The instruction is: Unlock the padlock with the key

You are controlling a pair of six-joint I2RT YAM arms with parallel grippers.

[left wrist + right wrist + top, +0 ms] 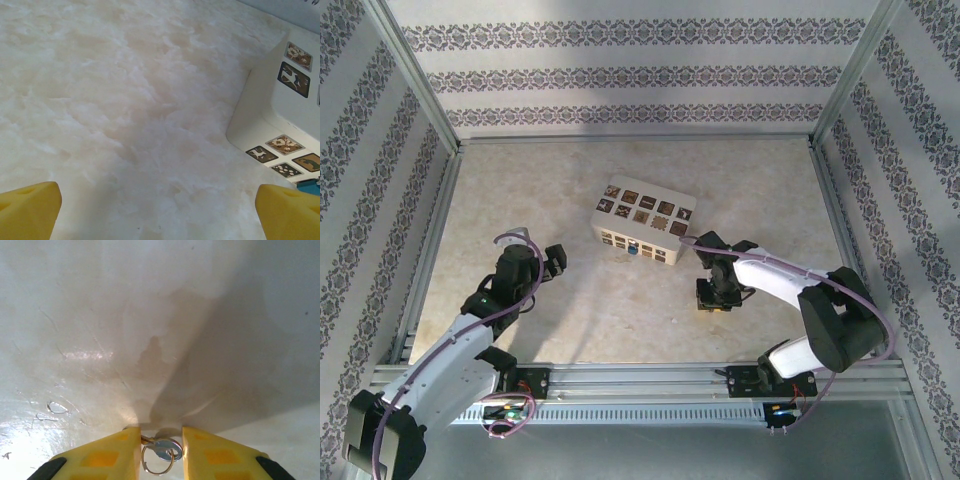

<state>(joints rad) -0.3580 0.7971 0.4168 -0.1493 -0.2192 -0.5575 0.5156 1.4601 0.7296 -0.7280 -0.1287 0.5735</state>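
The right pincer (713, 298) is seen lowered to the pale marbled table (520, 200), tips pointed down. The key (162, 447) is laid flat on the surface directly between its yellow fingers (112, 457). The key is shown as a small silver piece, with a thin wire ring (156, 464) looped through its head and resting just nearer the pincer's palm. The two fingers are drawn in narrowly, one close against each side of the key. Whether the key is actually clamped or merely flanked cannot be told. The box (643, 215), a cream block faced with rows of dark brown ornamental squares, is set at an angle on the table. It lies beyond the right pincer and off to its left, apart from it. The left pincer (553, 258) is held well above bare table with its fingers spread as wide as they go, and nothing is gripped between them. Ahead of this pincer and to its right the box is found, its near corner lying close beyond the right-hand fingertip. The padlock, a small blue piece (633, 250), is seen on the box's face that is turned toward both pincers.
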